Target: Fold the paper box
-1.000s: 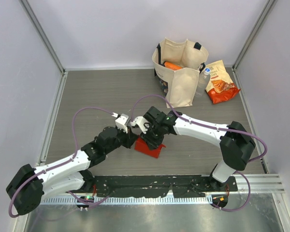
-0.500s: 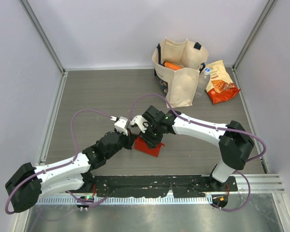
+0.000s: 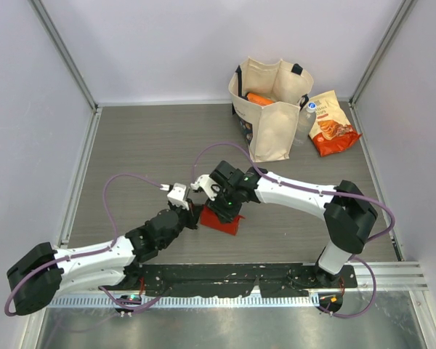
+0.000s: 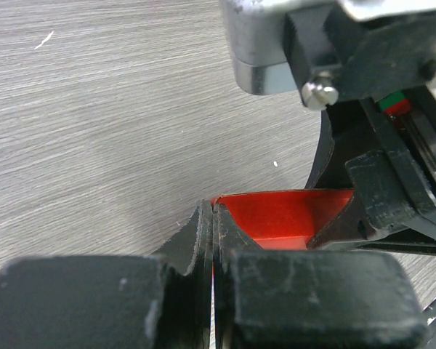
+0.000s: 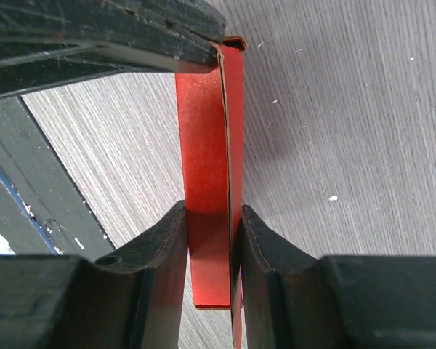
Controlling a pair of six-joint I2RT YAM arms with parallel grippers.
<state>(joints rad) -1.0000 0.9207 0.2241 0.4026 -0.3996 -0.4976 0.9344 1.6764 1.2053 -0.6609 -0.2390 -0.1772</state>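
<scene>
The paper box (image 3: 219, 221) is bright red thin card, held up above the table's front middle between the two arms. My left gripper (image 3: 192, 216) is shut on its left edge; in the left wrist view the pads (image 4: 203, 236) pinch a thin red wall (image 4: 285, 216). My right gripper (image 3: 221, 211) is closed across the body of the box (image 5: 209, 182); its fingers (image 5: 167, 240) press the red card from both sides. The left gripper's black finger shows at the top of the right wrist view (image 5: 116, 36).
A beige cloth tote bag (image 3: 270, 109) with an orange item inside stands at the back. An orange-red snack bag (image 3: 332, 123) lies right of it, with a clear bottle (image 3: 305, 120) between them. Metal frame rails run along the table's sides.
Both grippers and the red box have shifted slightly left. The left arm has drawn back and lower. Both grips stay closed on the card.
</scene>
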